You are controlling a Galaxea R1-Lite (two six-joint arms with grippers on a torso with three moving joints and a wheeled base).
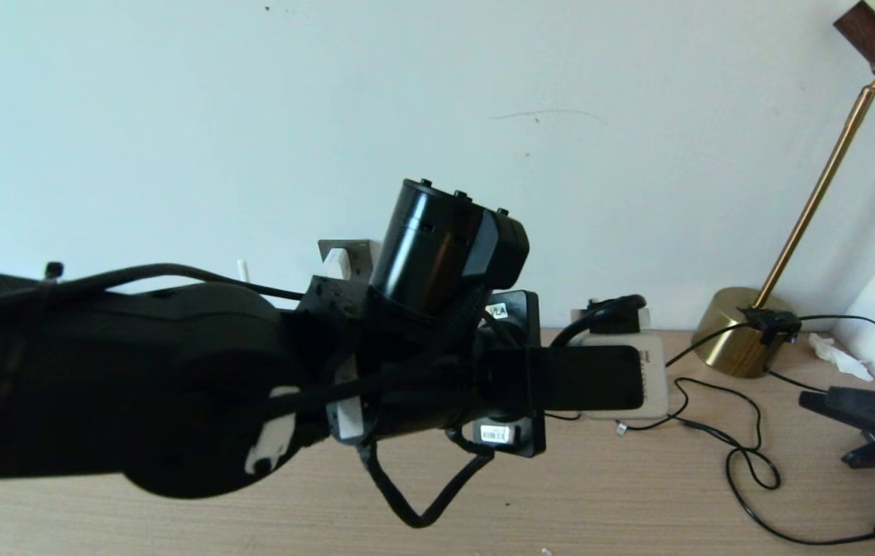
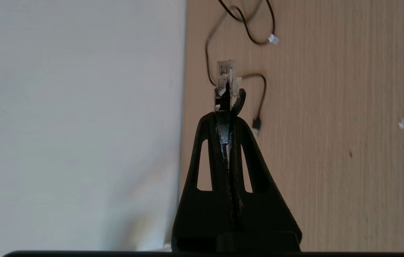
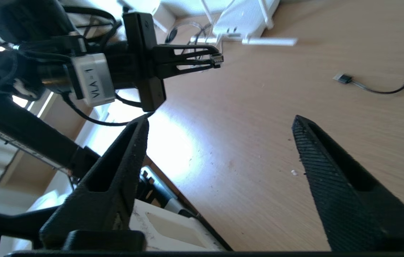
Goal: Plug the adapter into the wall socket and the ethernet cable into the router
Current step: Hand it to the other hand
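The table (image 1: 599, 494) looks like pale, matt wood-grain laminate. The ethernet cable (image 1: 607, 310) has a glossy black sheath; its connector (image 2: 227, 84) is clear, shiny plastic, clamped in the matt black plastic left gripper (image 2: 227, 117). The right gripper (image 3: 219, 142) has ribbed, rough-looking black fingers (image 3: 325, 167). The router (image 3: 246, 18) is smooth white plastic. At two o'clock, the lamp (image 1: 746, 332) shows polished brass.

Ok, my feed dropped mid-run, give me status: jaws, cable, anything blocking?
Left gripper jaws shut on the ethernet cable connector, held above the desk, short of the router. Right gripper jaws open, empty, moving low. Nothing seen between connector and router.
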